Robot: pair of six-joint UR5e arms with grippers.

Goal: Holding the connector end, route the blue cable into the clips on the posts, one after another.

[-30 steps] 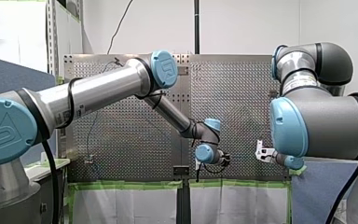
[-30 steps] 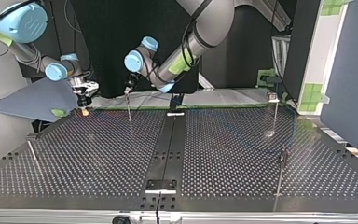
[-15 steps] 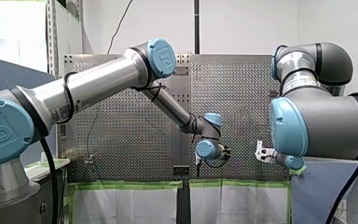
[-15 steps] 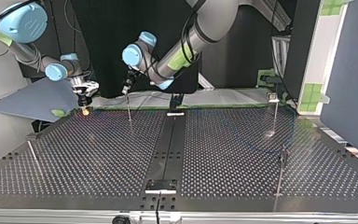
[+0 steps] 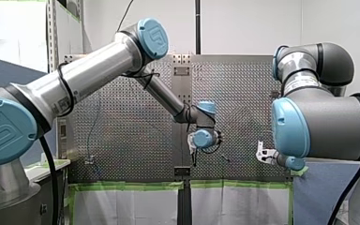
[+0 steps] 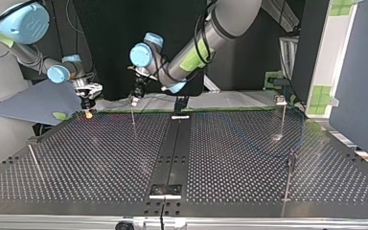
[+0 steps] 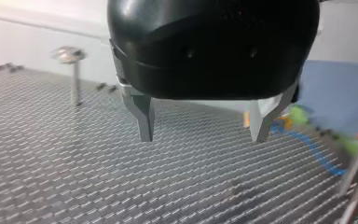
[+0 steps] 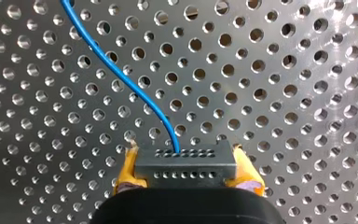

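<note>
My right gripper (image 8: 185, 161) is shut with its yellow pads (image 8: 127, 173) on the black connector (image 8: 186, 170). The blue cable (image 8: 121, 79) leaves the connector and runs away over the perforated plate. In the top view this gripper (image 6: 88, 110) hangs at the table's far left corner. My left gripper (image 7: 203, 135) stands open over the plate, its metal fingers (image 7: 144, 122) apart with nothing between them. A stretch of blue cable (image 7: 310, 143) lies off to one side of it. In the top view the left gripper (image 6: 135, 98) hovers just above a thin post (image 6: 133, 114).
More thin posts stand at the top view's left (image 6: 32, 157), far right (image 6: 282, 115) and near right (image 6: 290, 175). A dark rail (image 6: 170, 153) runs down the table's middle. A blue-grey panel (image 6: 38, 103) sits behind my right gripper.
In the front view my left arm's elbow has risen and its gripper has moved left and slightly up. My right arm has stayed still with the connector.
</note>
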